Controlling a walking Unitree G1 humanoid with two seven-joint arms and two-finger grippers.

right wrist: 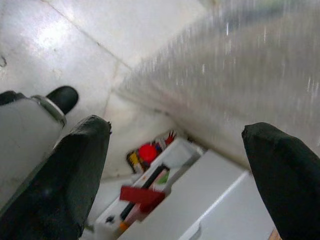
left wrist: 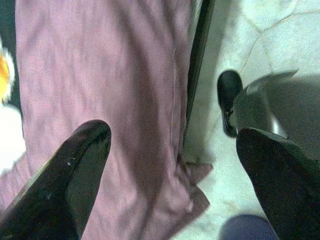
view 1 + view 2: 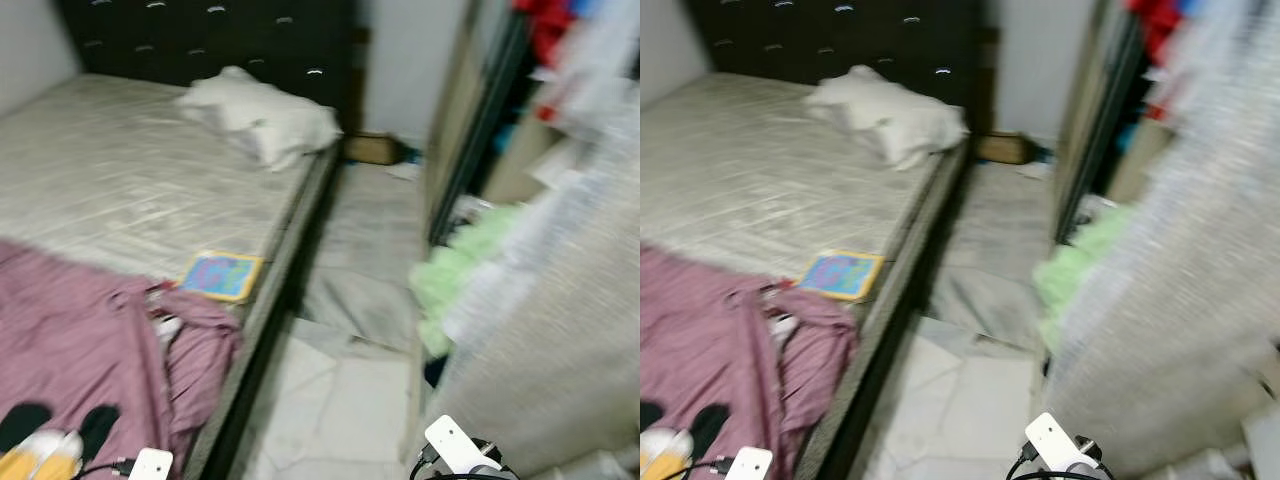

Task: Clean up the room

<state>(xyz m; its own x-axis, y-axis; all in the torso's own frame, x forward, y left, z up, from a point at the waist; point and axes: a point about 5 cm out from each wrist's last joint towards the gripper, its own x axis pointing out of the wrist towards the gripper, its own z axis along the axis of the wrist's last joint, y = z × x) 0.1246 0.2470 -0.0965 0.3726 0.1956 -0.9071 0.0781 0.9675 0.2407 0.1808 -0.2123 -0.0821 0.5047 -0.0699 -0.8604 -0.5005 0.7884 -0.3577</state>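
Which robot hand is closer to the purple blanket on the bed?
Left. The left gripper hangs right over the purple blanket; the right gripper is over the floor beside the bed.

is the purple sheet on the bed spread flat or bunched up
Bunched up. The sheet lies in rumpled folds at the mattress corner, one edge hanging over the side toward the floor.

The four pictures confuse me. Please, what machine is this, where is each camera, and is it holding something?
A walking humanoid robot is tidying a bedroom. Two blurred pictures come from its head: a bed with a pillow, a small book and a purple cloth; a pile of clothes stands right. The other two come from its wrists. The left gripper hangs open above the cloth; the right gripper hangs open above the floor. The black fingers hold nothing.
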